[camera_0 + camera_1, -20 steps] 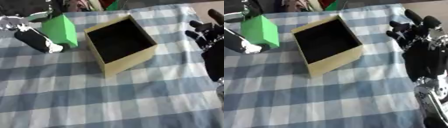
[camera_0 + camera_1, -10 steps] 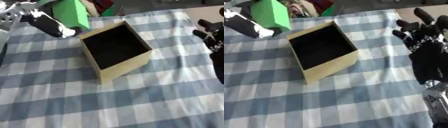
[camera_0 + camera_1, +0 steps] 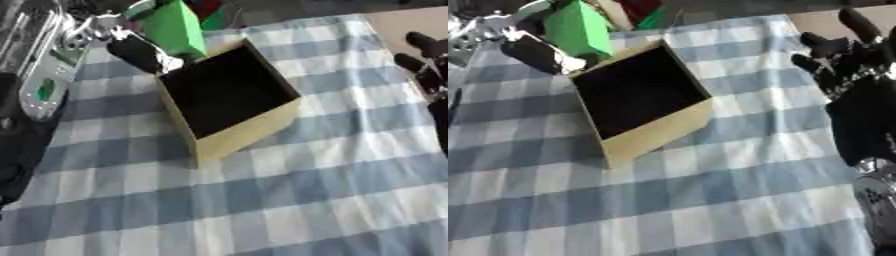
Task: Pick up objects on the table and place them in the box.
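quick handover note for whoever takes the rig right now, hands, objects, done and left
Left hand: curled round the green block, held at the far left corner of the open tan cardboard box.
Right hand: open, idle at the right edge, holding nothing.
Box sits on the blue and white checked cloth; its dark inside looks empty.
Done: block is picked up.
Left: bring it over the opening and release it.

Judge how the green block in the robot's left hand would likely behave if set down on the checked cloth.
The green block has flat faces and straight edges, so it probably won't roll. It looks rigid. Being about as tall as wide, it probably won't tip.
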Available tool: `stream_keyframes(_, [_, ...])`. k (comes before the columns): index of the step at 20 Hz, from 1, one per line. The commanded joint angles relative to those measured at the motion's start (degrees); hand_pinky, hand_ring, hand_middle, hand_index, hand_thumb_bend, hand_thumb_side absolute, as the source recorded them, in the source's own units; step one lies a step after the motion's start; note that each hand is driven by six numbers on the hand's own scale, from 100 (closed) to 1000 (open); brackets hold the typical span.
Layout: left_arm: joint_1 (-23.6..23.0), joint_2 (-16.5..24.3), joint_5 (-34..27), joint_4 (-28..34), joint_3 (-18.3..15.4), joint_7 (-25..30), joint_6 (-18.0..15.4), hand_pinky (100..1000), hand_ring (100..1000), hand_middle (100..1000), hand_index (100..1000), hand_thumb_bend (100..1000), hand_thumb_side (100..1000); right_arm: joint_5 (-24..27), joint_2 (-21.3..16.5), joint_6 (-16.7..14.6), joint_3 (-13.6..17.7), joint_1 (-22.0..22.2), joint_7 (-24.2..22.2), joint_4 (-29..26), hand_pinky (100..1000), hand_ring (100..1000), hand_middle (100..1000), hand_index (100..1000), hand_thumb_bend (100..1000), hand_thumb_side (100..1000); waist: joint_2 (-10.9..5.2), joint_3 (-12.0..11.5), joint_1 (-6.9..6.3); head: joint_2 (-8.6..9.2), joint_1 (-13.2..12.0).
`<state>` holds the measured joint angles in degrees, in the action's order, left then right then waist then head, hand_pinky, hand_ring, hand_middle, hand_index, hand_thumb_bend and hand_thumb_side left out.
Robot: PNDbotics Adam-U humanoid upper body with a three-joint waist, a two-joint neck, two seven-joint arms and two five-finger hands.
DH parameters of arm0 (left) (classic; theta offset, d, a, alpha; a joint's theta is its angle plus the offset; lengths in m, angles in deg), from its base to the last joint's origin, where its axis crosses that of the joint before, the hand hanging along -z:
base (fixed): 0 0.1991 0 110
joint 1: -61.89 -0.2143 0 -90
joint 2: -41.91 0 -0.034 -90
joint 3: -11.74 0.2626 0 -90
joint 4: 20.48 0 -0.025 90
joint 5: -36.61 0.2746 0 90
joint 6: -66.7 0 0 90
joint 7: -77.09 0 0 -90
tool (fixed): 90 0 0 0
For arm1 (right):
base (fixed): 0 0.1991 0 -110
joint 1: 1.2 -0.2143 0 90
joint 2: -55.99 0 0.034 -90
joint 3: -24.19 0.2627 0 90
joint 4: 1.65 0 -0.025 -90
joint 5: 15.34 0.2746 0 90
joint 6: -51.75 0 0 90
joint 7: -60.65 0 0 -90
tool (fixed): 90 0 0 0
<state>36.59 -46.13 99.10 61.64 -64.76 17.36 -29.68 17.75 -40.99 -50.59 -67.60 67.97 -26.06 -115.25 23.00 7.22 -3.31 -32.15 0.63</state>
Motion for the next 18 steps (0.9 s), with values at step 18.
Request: stream_keyframes(18, [-0.1, -5.5, -0.6, -10.0, 2.7, -3.0, -2.6, 570, 563, 525, 689, 100, 446, 0.9, 0.6, 0.8, 0.3, -1.2, 0.1, -1.0, 814, 861, 555, 893, 100, 890, -0.18, 1.3, -0.32, 0.40, -0.3])
